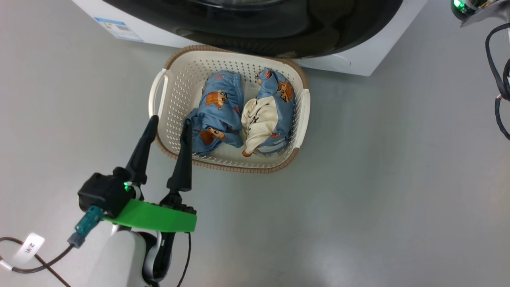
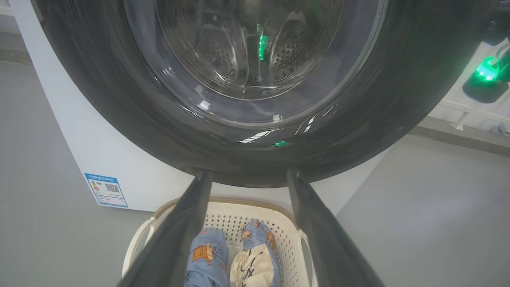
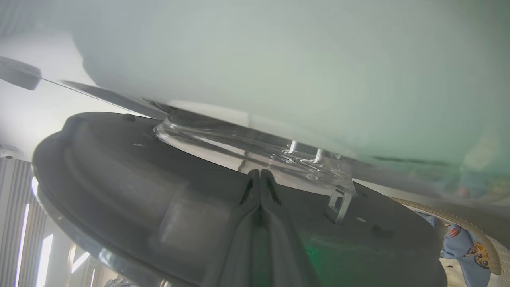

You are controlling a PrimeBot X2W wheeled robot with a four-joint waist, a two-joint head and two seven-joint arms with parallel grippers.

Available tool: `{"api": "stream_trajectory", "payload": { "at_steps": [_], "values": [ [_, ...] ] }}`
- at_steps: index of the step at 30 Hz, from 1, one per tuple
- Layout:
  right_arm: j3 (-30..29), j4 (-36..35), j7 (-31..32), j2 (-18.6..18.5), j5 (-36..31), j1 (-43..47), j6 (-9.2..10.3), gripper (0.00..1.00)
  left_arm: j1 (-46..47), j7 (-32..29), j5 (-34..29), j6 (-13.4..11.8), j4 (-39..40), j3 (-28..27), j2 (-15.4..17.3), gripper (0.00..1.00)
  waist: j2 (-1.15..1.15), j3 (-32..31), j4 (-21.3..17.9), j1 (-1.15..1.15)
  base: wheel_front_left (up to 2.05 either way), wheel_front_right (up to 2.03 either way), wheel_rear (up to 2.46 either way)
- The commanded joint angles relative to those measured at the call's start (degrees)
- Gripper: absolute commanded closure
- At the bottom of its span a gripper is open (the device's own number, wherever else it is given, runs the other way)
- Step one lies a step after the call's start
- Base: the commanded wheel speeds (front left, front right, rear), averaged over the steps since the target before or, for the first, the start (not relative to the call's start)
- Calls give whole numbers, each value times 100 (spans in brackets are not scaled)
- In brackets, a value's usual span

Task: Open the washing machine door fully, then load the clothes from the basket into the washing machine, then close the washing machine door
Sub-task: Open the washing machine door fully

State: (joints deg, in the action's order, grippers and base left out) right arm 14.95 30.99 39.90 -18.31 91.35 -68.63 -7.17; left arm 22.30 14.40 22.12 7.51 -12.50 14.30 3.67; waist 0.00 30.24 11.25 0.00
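The washing machine (image 1: 360, 59) stands at the top of the head view, and its door (image 1: 318, 38), black-rimmed with a glass bowl (image 2: 247, 52), hangs ajar over the basket (image 1: 171, 85). The clothes lie in the basket side by side: a blue garment (image 1: 217, 109) and one with a cream panel (image 1: 265, 119). My left gripper (image 1: 170, 121) stands open and empty over the basket's near left rim. My right gripper (image 3: 259, 172) is shut on nothing, its tips against the door's grey inner face (image 3: 119, 187) beside the glass bowl (image 3: 255, 145).
Grey floor surrounds the basket on the left, right and front. A blue label (image 1: 119, 28) marks the machine's lower corner. My right wrist with a green light (image 2: 486, 73) sits beyond the door's right edge. Cables (image 1: 496, 79) hang at the right.
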Motion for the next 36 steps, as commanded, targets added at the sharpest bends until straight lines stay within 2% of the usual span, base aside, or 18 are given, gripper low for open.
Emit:
{"api": "stream_trajectory", "payload": {
  "at_steps": [1, 24, 36],
  "values": [
    [69, -219, 83, 146, -96, 110, -32, 100, -24, 60, -8, -2, 110, -194, 98, 0, 0, -71, -21, 0, 0, 0, 0],
    [466, -671, 478, 351, -75, 1232, -32, 100, -375, 60, -64, -2, 46, -375, 42, 0, 0, -803, -118, 0, 0, 0, 0],
    [723, -915, 682, 593, -9, 1939, -32, 100, -706, 60, -198, -2, 3, -429, 48, 0, 0, -1320, -127, 0, 0, 0, 0]
  ]
}}
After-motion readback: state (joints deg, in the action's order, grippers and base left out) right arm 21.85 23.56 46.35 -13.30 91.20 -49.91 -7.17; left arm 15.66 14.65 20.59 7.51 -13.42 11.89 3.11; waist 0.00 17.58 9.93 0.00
